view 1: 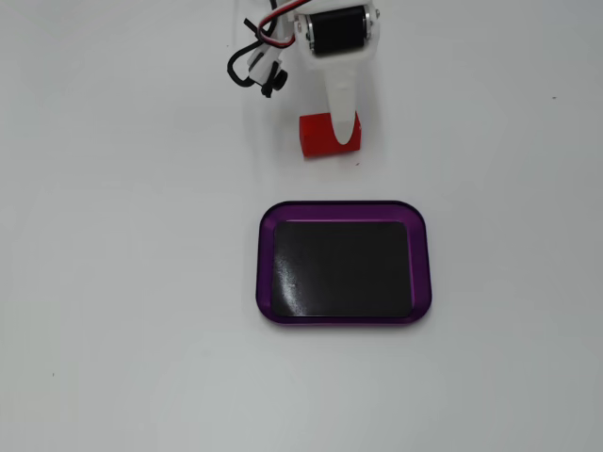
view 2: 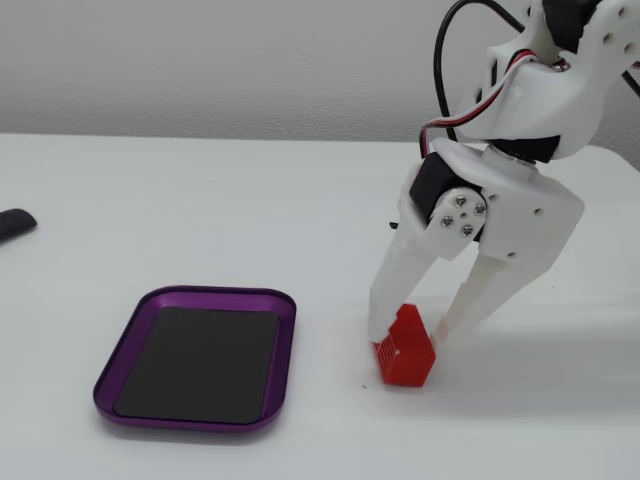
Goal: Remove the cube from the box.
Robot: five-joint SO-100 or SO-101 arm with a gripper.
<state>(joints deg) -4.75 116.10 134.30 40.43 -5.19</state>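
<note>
The red cube (view 1: 318, 135) sits on the white table outside the box, a little tilted in a fixed view (view 2: 405, 355). My white gripper (view 2: 408, 335) comes down over it with one finger on each side, both tips against the cube's sides. From above, one finger (view 1: 343, 118) covers the cube's right part and the other finger is hidden. The box (view 1: 344, 209), a purple-rimmed tray with a black bottom, lies empty below the cube in a fixed view and to its left in the other (view 2: 160, 297).
Black and red cables (view 1: 254, 56) hang beside the arm. A dark object (view 2: 15, 224) lies at the left edge of the table. White tabletop surrounds the box on all sides.
</note>
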